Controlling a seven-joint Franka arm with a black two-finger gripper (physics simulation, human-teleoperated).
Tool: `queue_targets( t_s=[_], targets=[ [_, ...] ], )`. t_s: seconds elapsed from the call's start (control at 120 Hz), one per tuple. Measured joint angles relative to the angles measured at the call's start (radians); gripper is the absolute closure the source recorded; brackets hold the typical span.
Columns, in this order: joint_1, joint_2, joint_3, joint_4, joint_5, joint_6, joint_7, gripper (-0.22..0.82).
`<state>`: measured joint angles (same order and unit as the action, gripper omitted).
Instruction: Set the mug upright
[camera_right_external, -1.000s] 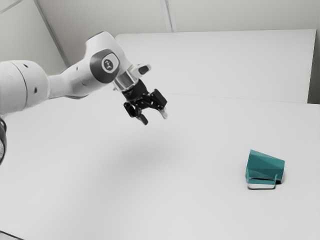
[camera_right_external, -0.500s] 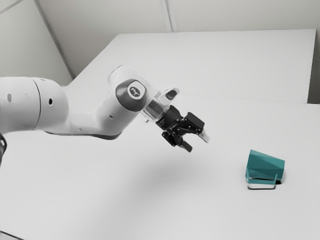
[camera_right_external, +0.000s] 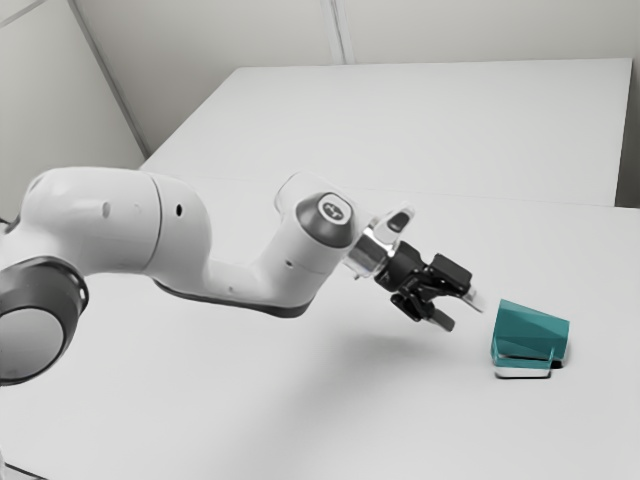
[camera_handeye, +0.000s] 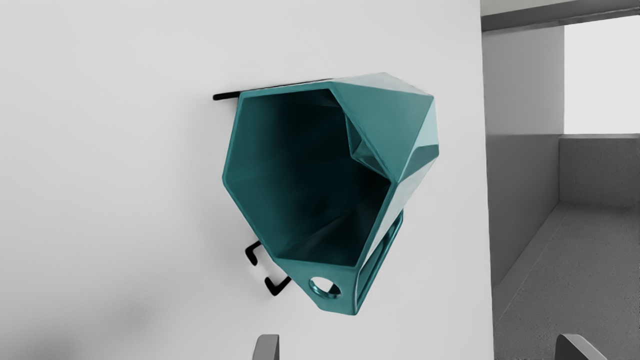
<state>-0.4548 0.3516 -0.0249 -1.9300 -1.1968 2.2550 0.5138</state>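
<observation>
Right of centre in the exterior view, the black two-finger gripper (camera_right_external: 460, 311) stood wide, near the faceted teal mug (camera_right_external: 532, 332), which lay tipped over at lower right on the white table (camera_right_external: 420, 420), seemingly untouched, mouth gripper-ward.

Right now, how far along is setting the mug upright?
The open gripper is already near the mug, whose mouth faces the wrist camera. Nothing is in hand: a gap separates gripper and mug. Gripping and righting it are left; it lies sideways on the table.

Gripper (camera_right_external: 460, 311) lower (and nearer the mug (camera_right_external: 530, 330)).
</observation>
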Motion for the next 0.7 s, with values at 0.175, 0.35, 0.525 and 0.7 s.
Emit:
queue_targets(
  t_s=[0.175, 0.35, 0.525, 0.7],
  targets=[
    [-0.043, 0.026, -0.006, 0.014, -0.047, 0.02, 0.047, 0.0],
    [-0.064, 0.051, -0.006, 0.037, -0.071, 0.037, 0.081, 0.0],
    [-0.061, 0.051, -0.005, 0.048, -0.073, 0.049, 0.108, 0.0],
    [-0.06, 0.062, -0.003, 0.08, -0.068, 0.076, 0.132, 0.0]
  ],
)
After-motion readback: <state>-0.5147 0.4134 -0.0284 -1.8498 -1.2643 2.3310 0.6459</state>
